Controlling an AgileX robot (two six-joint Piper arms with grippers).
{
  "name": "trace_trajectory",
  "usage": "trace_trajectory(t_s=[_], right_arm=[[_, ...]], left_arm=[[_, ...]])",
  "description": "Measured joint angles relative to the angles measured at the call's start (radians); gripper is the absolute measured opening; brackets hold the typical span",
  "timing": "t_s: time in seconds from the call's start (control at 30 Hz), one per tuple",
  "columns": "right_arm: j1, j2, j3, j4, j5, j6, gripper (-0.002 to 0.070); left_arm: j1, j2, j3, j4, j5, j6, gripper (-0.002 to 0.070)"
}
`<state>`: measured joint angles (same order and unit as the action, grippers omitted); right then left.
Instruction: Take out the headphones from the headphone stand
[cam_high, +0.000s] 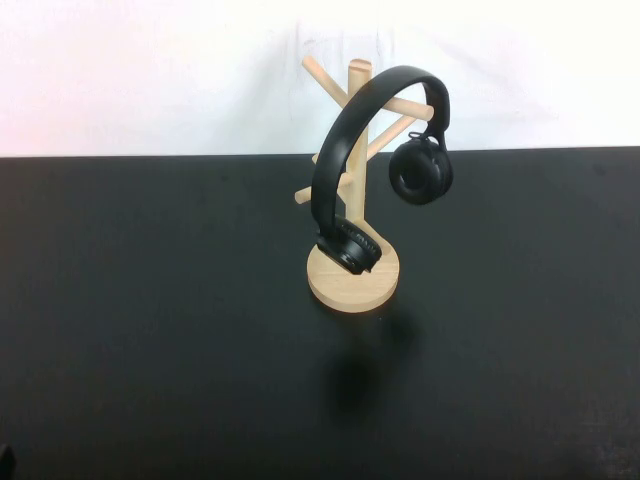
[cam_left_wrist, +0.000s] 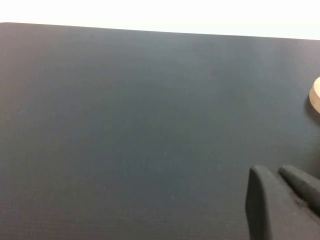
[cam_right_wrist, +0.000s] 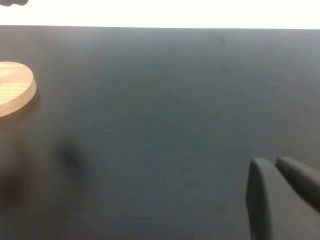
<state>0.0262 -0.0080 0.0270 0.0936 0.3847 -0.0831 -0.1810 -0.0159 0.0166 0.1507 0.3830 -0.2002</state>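
Headphones (cam_high: 345, 150) hang on the headphone stand (cam_high: 353, 285) at the table's (cam_high: 150, 320) far centre; left gripper (cam_left_wrist: 280, 200) and right gripper (cam_right_wrist: 280, 192) hover low over bare tabletop, fingers close together, holding nothing

Stand at table centre, both my grippers low and apart from it.

The headphone stand (cam_high: 352, 270) sits mid-table, toward the far edge of the table (cam_high: 150, 330). The headphones (cam_high: 345, 150) hang over its upper pegs, one cup hanging above the base, the other hanging to the right. My left gripper (cam_left_wrist: 280, 200) hovers near the table left of the base, my right gripper (cam_right_wrist: 280, 195) to its right.
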Motion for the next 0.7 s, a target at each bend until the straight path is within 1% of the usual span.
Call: trace_trajectory(t_s=[0.7], right_arm=[[0.000, 0.000, 0.000, 0.000, -0.009, 0.000, -0.0008]], left_arm=[[0.000, 0.000, 0.000, 0.000, 0.000, 0.000, 0.0002]])
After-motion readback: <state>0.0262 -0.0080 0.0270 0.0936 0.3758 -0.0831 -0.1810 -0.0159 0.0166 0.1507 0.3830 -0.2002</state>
